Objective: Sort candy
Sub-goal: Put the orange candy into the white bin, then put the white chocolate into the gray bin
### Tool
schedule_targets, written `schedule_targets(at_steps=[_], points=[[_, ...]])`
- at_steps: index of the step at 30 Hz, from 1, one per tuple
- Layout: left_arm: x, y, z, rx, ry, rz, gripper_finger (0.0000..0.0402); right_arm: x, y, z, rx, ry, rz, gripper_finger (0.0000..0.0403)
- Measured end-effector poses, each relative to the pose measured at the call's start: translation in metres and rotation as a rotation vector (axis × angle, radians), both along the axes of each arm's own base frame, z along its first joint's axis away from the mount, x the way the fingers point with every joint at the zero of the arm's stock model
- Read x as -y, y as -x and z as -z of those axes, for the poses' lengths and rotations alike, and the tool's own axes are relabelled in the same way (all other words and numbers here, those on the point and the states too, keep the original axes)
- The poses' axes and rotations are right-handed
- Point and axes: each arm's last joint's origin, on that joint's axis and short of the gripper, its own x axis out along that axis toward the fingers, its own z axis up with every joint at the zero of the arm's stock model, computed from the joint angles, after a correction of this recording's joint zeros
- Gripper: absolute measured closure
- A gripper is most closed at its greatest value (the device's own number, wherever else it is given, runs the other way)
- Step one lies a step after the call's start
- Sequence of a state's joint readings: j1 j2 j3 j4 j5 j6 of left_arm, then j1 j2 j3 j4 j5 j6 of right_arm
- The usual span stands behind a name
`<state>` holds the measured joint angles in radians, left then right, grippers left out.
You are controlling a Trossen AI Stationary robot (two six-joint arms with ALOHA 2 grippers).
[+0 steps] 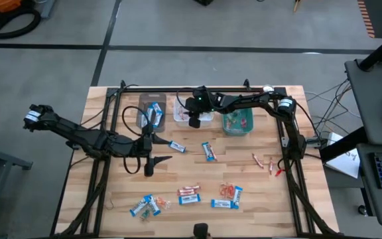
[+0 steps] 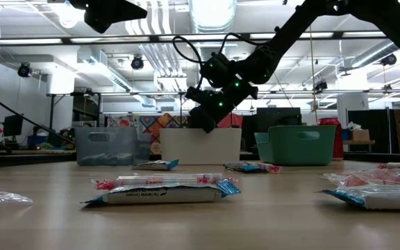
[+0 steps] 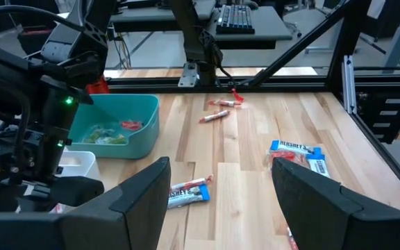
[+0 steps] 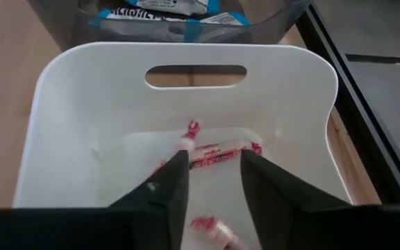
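Overhead, top centre: right gripper [image 1: 194, 121] hangs over white bin [image 1: 183, 117], fingers apart & empty, likely dropping red-and-white candy [image 4: 217, 148]. Left gripper [image 1: 156, 159], mid-left, open.

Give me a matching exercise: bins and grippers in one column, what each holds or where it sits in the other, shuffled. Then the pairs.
Column one:
1. grey bin
2. white bin
3. teal bin
4. left gripper

Column two:
A. open, over the bare wood in front of the bins
B. red-and-white bars inside, right gripper open above it
C. blue-and-white bars inside
D. end of the row nearest the right arm's base, small sweets in mixed colours inside

Pairs: 1-C, 2-B, 3-D, 4-A
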<state>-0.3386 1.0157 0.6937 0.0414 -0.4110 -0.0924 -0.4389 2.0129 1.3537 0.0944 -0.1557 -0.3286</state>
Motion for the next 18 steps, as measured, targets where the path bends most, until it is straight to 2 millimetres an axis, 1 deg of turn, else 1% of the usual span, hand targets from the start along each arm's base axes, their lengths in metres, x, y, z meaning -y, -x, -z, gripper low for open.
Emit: schedule_targets(at_steps=[3,5,7,10,13,18], points=[[0.0,0.0,0.0,0.0,0.013,-0.003,0.0167,0.0,0.001,-0.001,-0.006,0.008,0.016,0.0251],[0.0,0.0,0.001,-0.006,0.037,-0.01,0.0167,0.0,0.003,-0.006,-0.012,0.009,0.042,0.0238],[0.0,0.001,0.002,-0.018,0.068,-0.017,0.0167,-0.002,0.006,-0.017,-0.006,0.0,0.061,0.0228],[0.002,0.003,0.008,-0.067,0.126,-0.03,0.0167,-0.008,0.013,-0.043,0.015,-0.037,0.088,0.022],[0.005,0.006,0.015,-0.131,0.215,-0.057,0.0167,-0.022,0.022,-0.069,0.028,-0.104,0.106,0.0219],[0.016,0.008,0.028,-0.243,0.384,-0.053,0.0167,-0.06,0.034,-0.104,0.008,-0.188,0.087,0.0218]])
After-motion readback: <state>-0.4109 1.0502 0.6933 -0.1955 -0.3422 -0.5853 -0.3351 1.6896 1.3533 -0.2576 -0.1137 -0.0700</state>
